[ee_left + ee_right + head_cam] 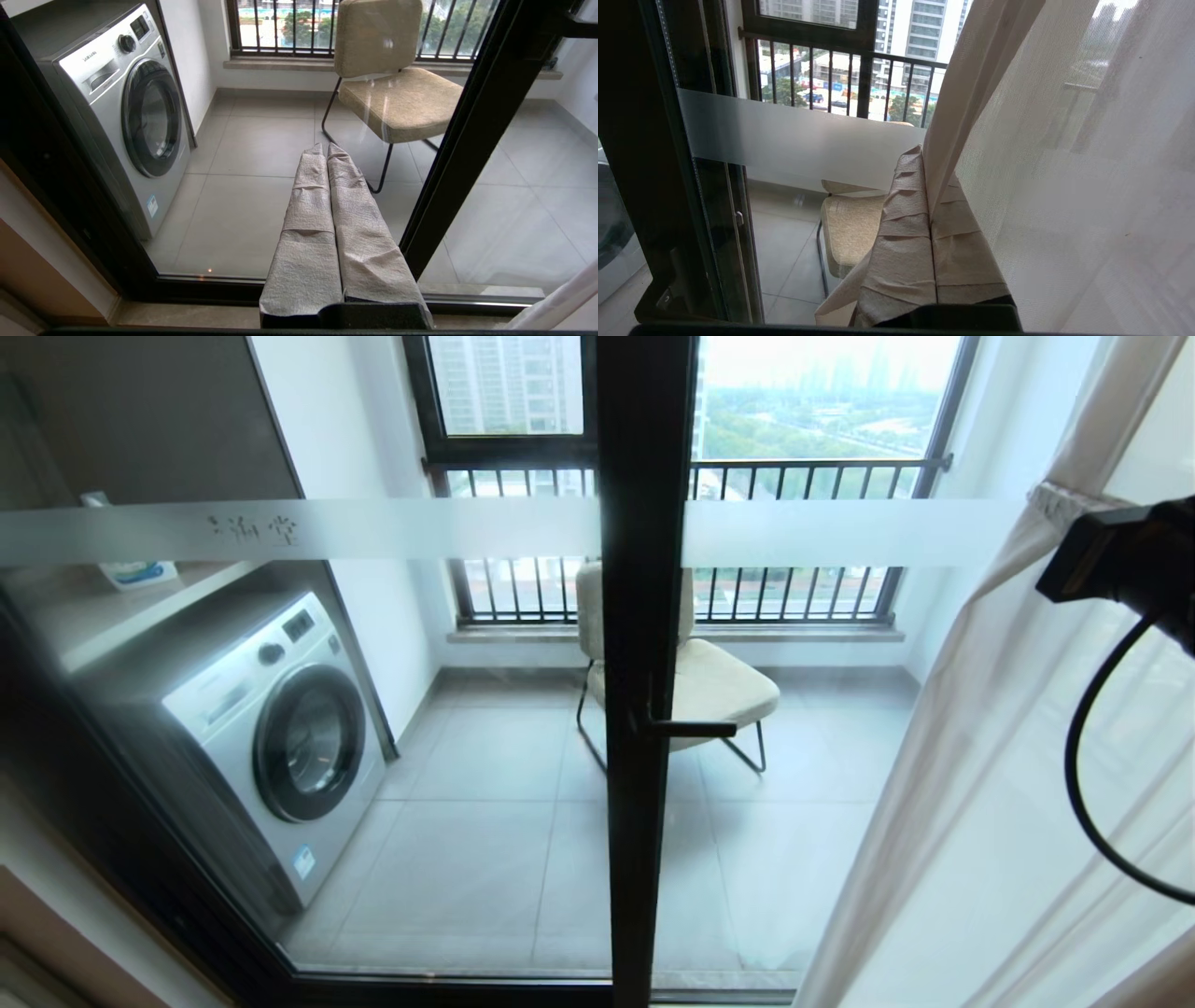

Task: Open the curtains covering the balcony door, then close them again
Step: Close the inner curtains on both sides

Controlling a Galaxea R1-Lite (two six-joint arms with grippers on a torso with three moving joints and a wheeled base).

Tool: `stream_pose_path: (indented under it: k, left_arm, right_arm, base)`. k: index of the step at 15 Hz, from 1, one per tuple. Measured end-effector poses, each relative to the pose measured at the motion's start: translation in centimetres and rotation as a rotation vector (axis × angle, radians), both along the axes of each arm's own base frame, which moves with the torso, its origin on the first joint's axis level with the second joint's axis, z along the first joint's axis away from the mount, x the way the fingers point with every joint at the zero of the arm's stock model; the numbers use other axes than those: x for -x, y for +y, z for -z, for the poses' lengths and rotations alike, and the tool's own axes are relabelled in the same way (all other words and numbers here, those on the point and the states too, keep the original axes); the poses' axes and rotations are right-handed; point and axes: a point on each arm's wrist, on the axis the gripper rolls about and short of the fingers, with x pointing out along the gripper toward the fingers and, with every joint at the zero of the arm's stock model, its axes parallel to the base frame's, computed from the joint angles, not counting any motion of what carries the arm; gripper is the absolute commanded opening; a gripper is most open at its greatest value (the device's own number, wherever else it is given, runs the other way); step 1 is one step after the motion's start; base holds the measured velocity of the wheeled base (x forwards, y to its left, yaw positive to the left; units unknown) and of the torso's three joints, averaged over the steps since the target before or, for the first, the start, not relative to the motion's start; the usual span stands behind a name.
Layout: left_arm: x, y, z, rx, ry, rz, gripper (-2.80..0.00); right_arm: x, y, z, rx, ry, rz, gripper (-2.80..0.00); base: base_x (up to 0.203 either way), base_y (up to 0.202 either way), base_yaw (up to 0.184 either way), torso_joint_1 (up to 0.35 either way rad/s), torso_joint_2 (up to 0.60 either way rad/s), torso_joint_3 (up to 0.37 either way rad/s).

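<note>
The curtains [971,70] are bunched at the robot's right side of the balcony door [644,663]. There is a thick beige one and a thin white see-through one [1087,186]. The edge of the thin white curtain runs down between the right fingers [915,224], and they are clenched on it. The rest of that curtain hangs right beside those fingers, on the side away from the door frame.

In the head view the cloth is pulled tight to a point near the right arm's black wrist [1130,560]. From there it slants down toward the floor.

Most of the door glass is bare. Through it you can see a washing machine [280,728] and a soft tan chair [709,681] on the balcony floor. A frosted white strip [373,527] goes across the glass, and a small black handle [686,728] sticks out from the middle frame.

The left fingers [327,219] are pressed shut with nothing between them. They point at the lower glass, far from the curtains, and seem to just wait.

So the opening part looks done, or very nearly. I think closing is still left. The right fingers would need to drag the cloth back across the glass, toward the washing machine side, until the door is covered.
</note>
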Motion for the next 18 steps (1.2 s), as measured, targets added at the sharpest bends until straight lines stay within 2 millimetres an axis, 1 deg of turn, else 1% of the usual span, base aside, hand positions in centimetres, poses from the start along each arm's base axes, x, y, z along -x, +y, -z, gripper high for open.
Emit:
stream_pose_path:
  k: [18]
  left_arm:
    - [0.0,0.0,0.0,0.0,0.0,0.0,-2.8]
  right_arm:
    - [0.1,-0.02,-0.22,-0.001,-0.007,0.0,-2.8]
  base:
    - [0.0,0.191,0.002,0.003,0.0,0.003]
